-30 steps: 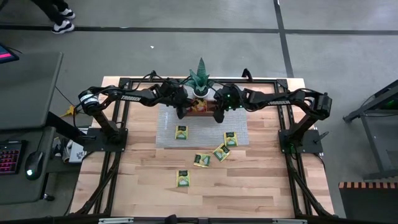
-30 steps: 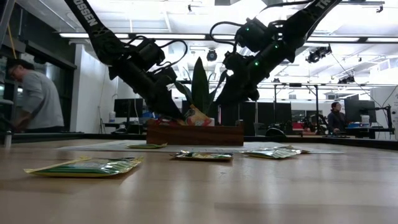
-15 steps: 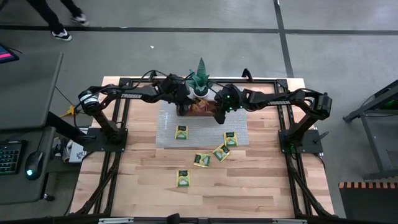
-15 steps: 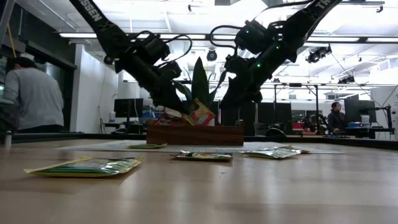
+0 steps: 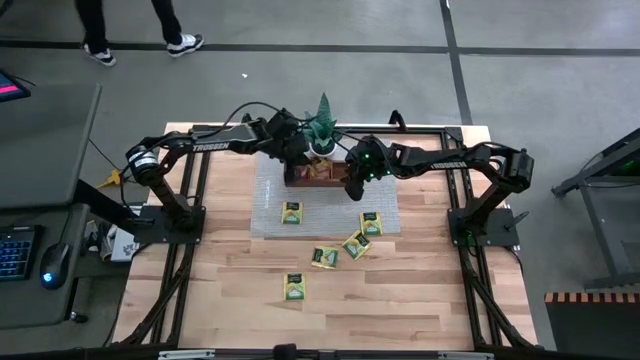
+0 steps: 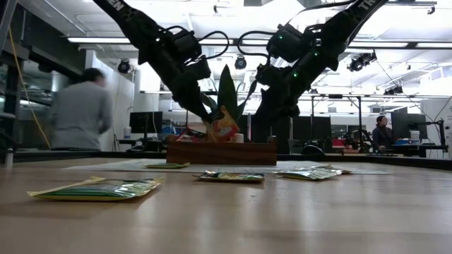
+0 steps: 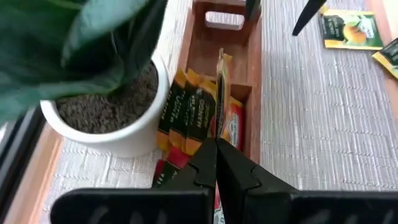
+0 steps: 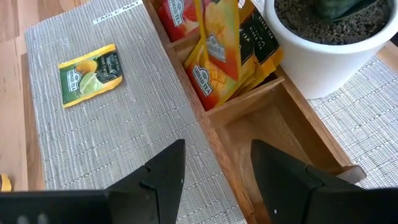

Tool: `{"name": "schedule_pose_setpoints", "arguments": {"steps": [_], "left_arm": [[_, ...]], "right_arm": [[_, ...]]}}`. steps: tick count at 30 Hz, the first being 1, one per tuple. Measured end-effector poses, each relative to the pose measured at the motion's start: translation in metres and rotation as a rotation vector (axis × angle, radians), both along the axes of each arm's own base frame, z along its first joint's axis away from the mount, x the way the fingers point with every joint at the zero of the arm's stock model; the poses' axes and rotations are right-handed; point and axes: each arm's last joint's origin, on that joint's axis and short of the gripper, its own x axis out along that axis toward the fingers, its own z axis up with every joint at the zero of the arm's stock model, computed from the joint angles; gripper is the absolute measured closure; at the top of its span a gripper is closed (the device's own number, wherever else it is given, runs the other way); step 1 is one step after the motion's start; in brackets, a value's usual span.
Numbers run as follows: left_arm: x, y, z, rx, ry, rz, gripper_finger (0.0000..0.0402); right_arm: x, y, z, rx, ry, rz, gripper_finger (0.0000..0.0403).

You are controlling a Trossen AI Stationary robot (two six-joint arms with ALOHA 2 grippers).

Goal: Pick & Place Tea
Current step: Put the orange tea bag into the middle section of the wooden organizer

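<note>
The left claw (image 7: 216, 163) – shut, empty – hovers over the tray (image 7: 254, 68); the leaning packet (image 7: 222, 78) may topple (right claw (image 8: 214, 163) partly open).

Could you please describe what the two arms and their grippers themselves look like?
Both are dark, slim, jointed arms with white lettering along the links and black cables looping near the wrists. The right arm shows small green lights. The left gripper and right gripper each end in two black, angular fingers.
</note>
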Motion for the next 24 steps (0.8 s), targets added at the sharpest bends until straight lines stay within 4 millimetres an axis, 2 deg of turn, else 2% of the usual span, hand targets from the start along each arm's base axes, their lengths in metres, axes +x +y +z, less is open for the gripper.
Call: {"name": "schedule_pose_setpoints", "arguments": {"steps": [10,24], "left_arm": [[0.01,-0.025,-0.001,0.105,0.094,-0.087,0.0401],[0.009,-0.025,-0.002,0.13,0.132,-0.051,0.0401]], "right_arm": [[0.0,0.0,0.0,-0.001,0.001,0.0,0.0224],[0.0,0.0,0.0,0.002,-0.001,-0.001,0.0224]]}}
